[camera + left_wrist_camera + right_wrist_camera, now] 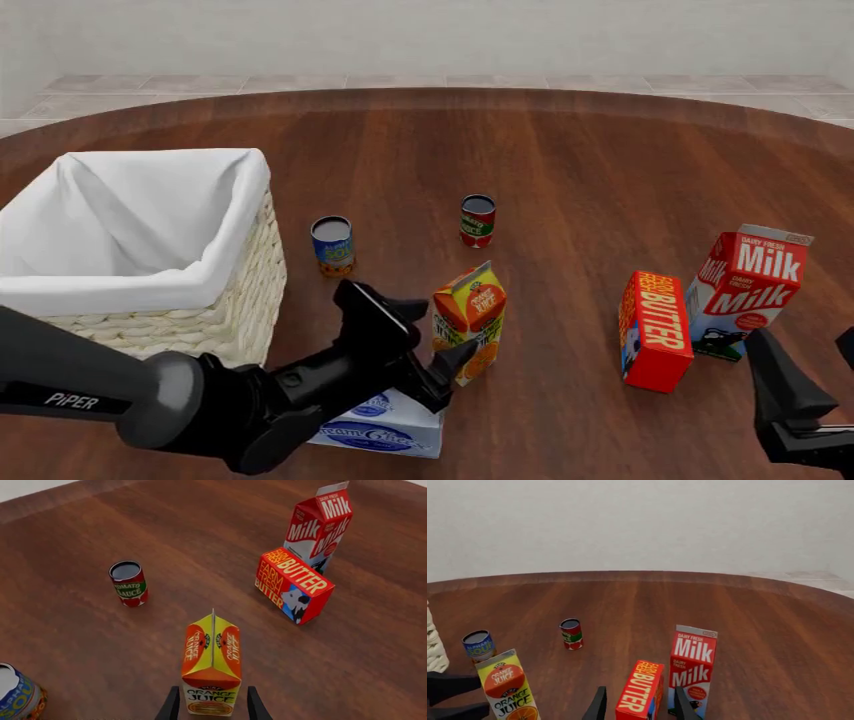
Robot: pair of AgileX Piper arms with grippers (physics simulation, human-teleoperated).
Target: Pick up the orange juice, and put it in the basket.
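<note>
My left pincer (420,362): spread open, one finger on each side of the orange juice (470,320); in the left wrist view the carton stands between the finger tips, but I cannot tell whether the pads touch it yet. I judge I am placed this way so that a squeeze takes its narrow sides.
My right pincer (807,385): parked at the table's near right, fingers apart, holding nothing; in its own view the butter box (642,690) only shows between them, well beyond. I take it to be kept clear of the working arm.
Orange juice: upright on the table (574,160), near the middle front, just right of the basket (147,255) and not yet lifted.
Basket: at the left, open top facing up, white lining folded over the rim; I see nothing in it, so the drop should be clear.
Cream cheese box (387,418): flat on the table under my left arm, close to the carton; a low sweep could nudge it.
Count, cartons: two, the orange juice and the milk (745,285).
Count, cans: two, the tomato sauce (478,220) and the soup (332,245), both upright behind the juice.
Count, boxes: two, butter and cream cheese.
Count, baskets: one.
Next, as I judge it: close, lift straight, carry left over the rim.
</note>
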